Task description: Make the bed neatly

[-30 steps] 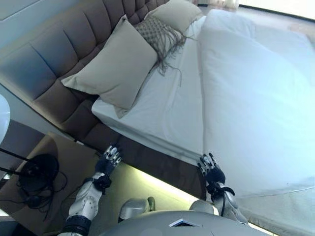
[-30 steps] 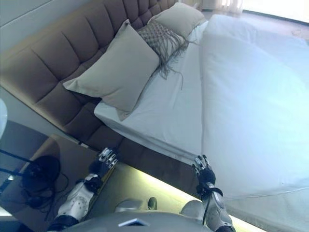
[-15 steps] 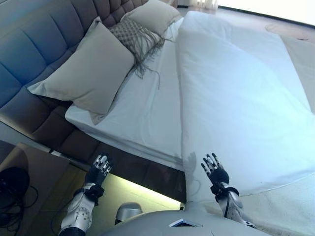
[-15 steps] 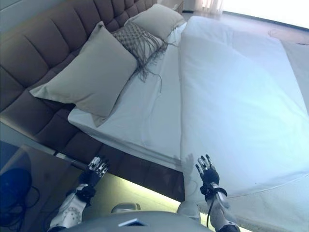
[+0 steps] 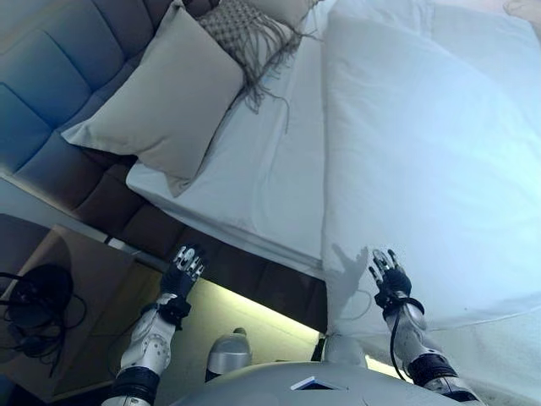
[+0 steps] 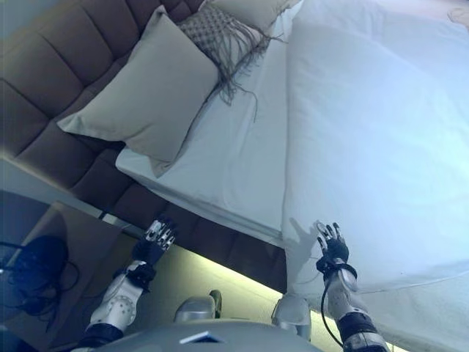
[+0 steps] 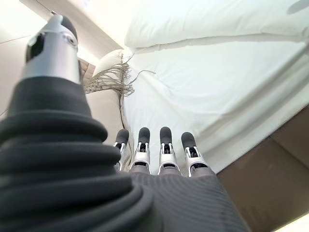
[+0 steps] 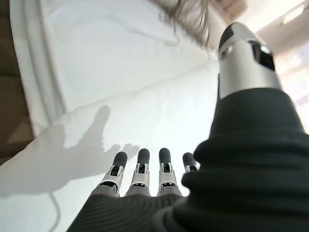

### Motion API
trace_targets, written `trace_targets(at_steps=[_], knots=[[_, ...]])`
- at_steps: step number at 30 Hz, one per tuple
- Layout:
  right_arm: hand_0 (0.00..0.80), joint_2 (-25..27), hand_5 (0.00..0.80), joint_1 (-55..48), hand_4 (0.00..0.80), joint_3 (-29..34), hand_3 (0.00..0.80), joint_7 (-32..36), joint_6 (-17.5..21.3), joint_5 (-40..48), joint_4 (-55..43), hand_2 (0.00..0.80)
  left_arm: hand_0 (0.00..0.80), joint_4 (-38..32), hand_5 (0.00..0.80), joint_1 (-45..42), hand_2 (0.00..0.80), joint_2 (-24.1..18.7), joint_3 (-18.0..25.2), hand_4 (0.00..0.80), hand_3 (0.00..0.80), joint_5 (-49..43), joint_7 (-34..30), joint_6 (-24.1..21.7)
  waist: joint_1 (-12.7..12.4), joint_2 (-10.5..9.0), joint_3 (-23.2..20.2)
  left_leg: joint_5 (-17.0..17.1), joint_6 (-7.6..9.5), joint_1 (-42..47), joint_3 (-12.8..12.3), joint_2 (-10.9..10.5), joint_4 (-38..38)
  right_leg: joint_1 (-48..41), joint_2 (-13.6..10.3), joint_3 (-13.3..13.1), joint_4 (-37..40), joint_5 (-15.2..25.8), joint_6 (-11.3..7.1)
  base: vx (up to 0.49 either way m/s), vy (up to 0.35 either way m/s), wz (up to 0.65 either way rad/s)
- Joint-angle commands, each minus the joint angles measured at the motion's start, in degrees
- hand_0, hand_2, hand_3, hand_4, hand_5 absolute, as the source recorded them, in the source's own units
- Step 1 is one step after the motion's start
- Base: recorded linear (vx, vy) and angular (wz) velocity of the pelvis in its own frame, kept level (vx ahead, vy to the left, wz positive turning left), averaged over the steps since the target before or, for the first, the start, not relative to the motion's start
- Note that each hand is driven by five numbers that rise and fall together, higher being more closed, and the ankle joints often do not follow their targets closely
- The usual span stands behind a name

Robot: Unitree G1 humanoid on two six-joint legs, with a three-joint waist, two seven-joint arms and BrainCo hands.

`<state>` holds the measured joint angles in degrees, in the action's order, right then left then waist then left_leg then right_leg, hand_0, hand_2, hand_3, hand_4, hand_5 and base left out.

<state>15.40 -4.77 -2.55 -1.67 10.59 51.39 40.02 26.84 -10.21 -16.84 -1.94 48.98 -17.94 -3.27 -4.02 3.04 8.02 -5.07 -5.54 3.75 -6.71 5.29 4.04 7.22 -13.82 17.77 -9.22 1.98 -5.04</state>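
A bed seen from above, at its near side edge. Compared with a second ago, the view has shifted with the robot, and the right hand (image 5: 389, 275), earlier at the dark bed frame (image 5: 254, 275), now hovers over the near edge of the white duvet (image 5: 423, 144), casting a shadow on it. Its fingers (image 8: 140, 171) are straight and spread, holding nothing. The left hand (image 5: 183, 269) hangs beside the frame, below the mattress corner, fingers also straight and empty.

This reads as the reach before a first grasp; the bed is not yet made. The duvet stops short of the pillows, leaving a wide strip of bare white sheet (image 5: 254, 161).

The duvet is thick, soft and puffy, with a rounded folded edge. The sheet is thin and lies flat with faint creases. A large square beige pillow (image 5: 161, 93) leans on the padded, tufted brown headboard (image 5: 51, 93). Behind it sits a woven grey cushion (image 5: 245, 30) with long loose fringe trailing onto the sheet.
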Motion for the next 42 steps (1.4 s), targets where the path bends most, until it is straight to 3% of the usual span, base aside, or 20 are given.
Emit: trace_targets(at_steps=[1, 4, 7, 9, 10, 13, 16, 21, 28, 37, 42], knots=[[0.0, -0.19, 0.0, -0.72, 0.0, 4.38, 0.0, 2.51, 2.61, 1.64, 2.01, 0.0, 0.0, -4.25, 0.0, 0.6, 0.0, -2.92, 2.64, 0.0, 0.0, -0.69, -1.67, -0.63, -0.4, -1.44, -0.86, 0.07, 3.06, -3.55, 1.3, 1.05, 4.31, -0.7, -7.39, -1.81, -3.49, 0.65, -6.59, 0.108, -0.139, -0.16], [0.0, 0.29, 0.0, -0.19, 0.0, 6.32, 0.0, 3.85, 2.97, 2.46, 5.48, 0.0, 0.0, -4.65, 0.0, 1.85, 0.0, -3.89, 1.38, 0.0, 0.0, -0.23, -0.54, -0.66, -0.04, -1.7, -0.62, -0.23, 2.5, -4.6, 1.21, 2.7, 6.71, -0.72, -5.83, -1.9, -3.06, 0.36, -6.65, 0.042, -0.184, -0.02], [0.0, 1.43, 0.0, 0.69, 0.0, 8.47, 0.0, 3.75, 3.87, 4.02, 8.78, 0.0, 0.0, -3.51, 0.0, 3.74, 0.0, -4.24, 0.26, 0.0, 0.0, 0.54, 0.06, -0.68, 0.05, -1.74, 1.32, -0.33, 0.73, -7.94, 2.41, 5.9, 12.1, -0.44, -4.41, -1.75, -4.65, -0.92, -5.88, 0.018, -0.201, 0.07], [0.0, 3.53, 0.0, 1.97, 0.0, 9.93, 0.0, 1.85, 4.43, 4.67, 10.56, 0.0, 0.0, -2.69, 0.0, 4.15, 0.0, -3.17, -1.77, 0.0, 0.0, 2.38, 0.17, -1.96, 0.61, -0.36, 2.86, 1.65, -0.2, -9.39, 4.18, 7.74, 10.71, 1.44, -4.07, -3.42, -6.6, -1.75, -5.78, -0.08, 0.098, 0.07], [0.0, 5.32, 0.0, 4.57, 0.0, 10.6, 0.0, 2.94, 5.64, 6.05, 12.25, 0.0, 0.0, -2.14, 0.0, 5.65, 0.0, -2.81, -4.16, 0.0, 0.0, 4.62, 0.14, -4.96, 0.88, 0.65, 4.45, 2.32, -0.5, -11.47, 5.67, 7.88, 9.65, 5.66, -4.29, -5.14, -8.3, -2.3, -5.67, -0.341, 0.222, -0.06], [0.0, 7.49, 0.0, 10.58, 0.0, 11.57, 0.0, 6.09, 10.3, 9.9, 16.16, 0.0, 0.0, -1.0, 0.0, 11.63, 0.0, -3.4, -8.59, 0.0, 0.0, 8.72, 0.06, -10.6, 1.56, 1.94, 8.62, 4.26, -0.35, -17.83, 5.73, 6.99, 7.75, 15.1, -5.06, -7.05, -10.9, -1.61, -5.75, -0.623, 0.19, -0.22], [0.0, 8.9, 0.0, 14.75, 0.0, 12.37, 0.0, 6.84, 12.74, 12.82, 17.72, 0.0, 0.0, -0.91, 0.0, 16.74, 0.0, -4.16, -9.78, 0.0, 0.0, 9.27, -0.11, -13.04, 1.07, 1.5, 13.18, 4.13, -0.86, -25.52, 4.57, 6.49, 10.24, 21.37, -6.8, -5.67, -13.68, -1.35, -6.95, -0.366, -0.005, 0.14], [0.0, 12.27, 0.0, 17.73, 0.0, 12.43, 0.0, 3.64, 10.64, 13.0, 13.18, 0.0, 0.0, -4.91, 0.0, 17.43, 0.0, -5.93, -7.94, 0.0, 0.0, 9.64, 3.04, -10.99, 0.12, 0.4, 15.91, 3.94, -0.52, -33.14, 4.34, 5.83, 17.06, 27.18, -9.25, -5.69, -17.49, 0.13, -6.21, -0.152, -0.012, -0.06], [0.0, 14.84, 0.0, 21.88, 0.0, 12.62, 0.0, 8.19, 8.44, 18.79, 14.27, 0.0, 0.0, -5.6, 0.0, 19.28, 0.0, -7.94, -6.77, 0.0, 0.0, 9.63, 3.8, -9.31, -1.82, 0.02, 17.96, 1.44, -0.76, -37.85, 5.4, 5.93, 21.7, 30.09, -11.03, -5.69, -22.24, -2.44, -6.5, -0.019, -0.074, 0.11], [0.0, 18.62, 0.0, 27.44, 0.0, 14.88, 0.0, 10.61, 5.84, 23.72, 21.62, 0.0, 0.0, -7.57, 0.0, 20.86, 0.0, -9.59, -6.21, 0.0, 0.0, 9.77, 3.3, -7.11, -4.02, 1.44, 19.2, 1.88, -0.64, -41.3, 5.76, 5.17, 23.31, 31.49, -12.69, -4.95, -23.74, -2.75, -6.66, -0.004, -0.04, 0.12], [0.0, 22.45, 0.0, 32.17, 0.0, 15.39, 0.0, 3.26, 2.63, 22.38, 26.47, 0.0, 0.0, -8.06, 0.0, 22.32, 0.0, -11.0, -6.6, 0.0, 0.0, 10.2, 3.81, -6.84, -5.41, 1.65, 19.59, 2.33, -0.38, -42.98, 6.36, 4.46, 23.48, 32.19, -12.83, -4.33, -23.28, -2.16, -6.81, 0.011, -0.045, 0.13]])
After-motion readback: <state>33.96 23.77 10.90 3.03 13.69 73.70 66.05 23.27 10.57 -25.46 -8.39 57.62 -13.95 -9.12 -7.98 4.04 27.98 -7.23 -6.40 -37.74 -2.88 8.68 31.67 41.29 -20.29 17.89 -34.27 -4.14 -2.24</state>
